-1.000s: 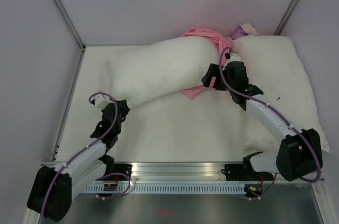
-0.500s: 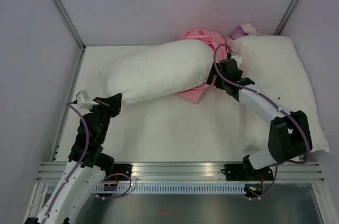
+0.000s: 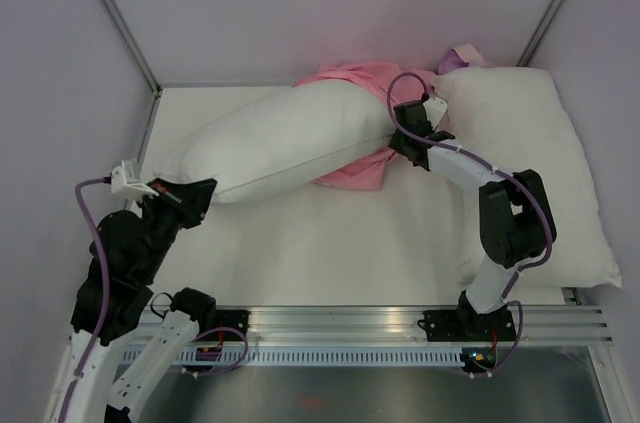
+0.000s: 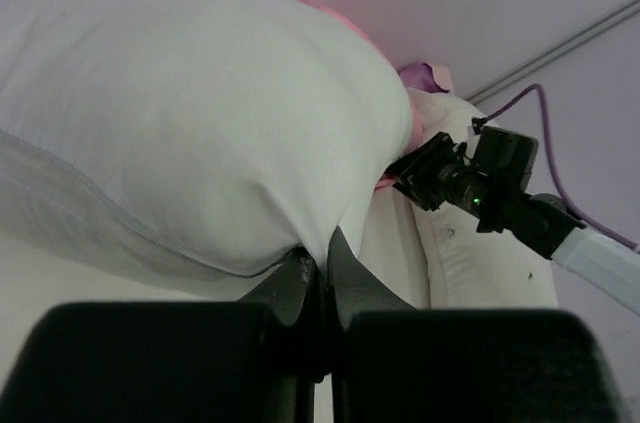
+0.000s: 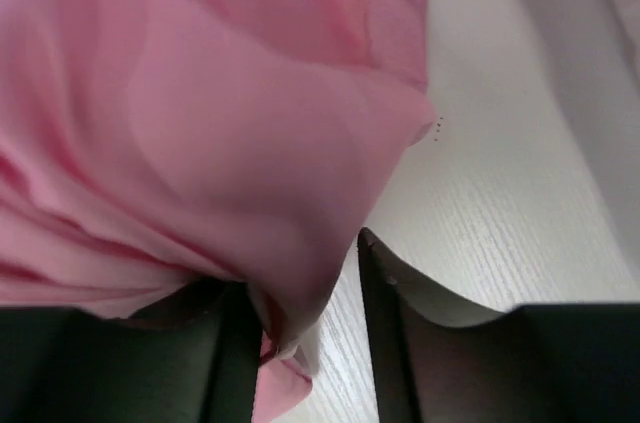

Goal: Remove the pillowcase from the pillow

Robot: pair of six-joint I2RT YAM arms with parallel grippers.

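Since the pillow (image 3: 290, 138) lies with its long axis slanting from near left to far right, the coming pull is judged to run along that line, the two ends being drawn apart. At the near-left end, the left gripper (image 3: 203, 189) is seen with its jaws pressed tight on the pillow's seamed corner, from which a plump, smooth white bulk swells away. At the far-right end, the pillowcase (image 3: 352, 78) is bunched over and under the pillow's tip, thin soft pink cloth in loose folds. The right gripper (image 3: 397, 143), the nearer to the case, is set against that end, its jaws narrow, a fold of the pink cloth lying between them, not yet gripped, above the white wood-grained table (image 5: 490, 223). A second white pillow (image 3: 520, 143), finely specked, is laid just beyond on the right.
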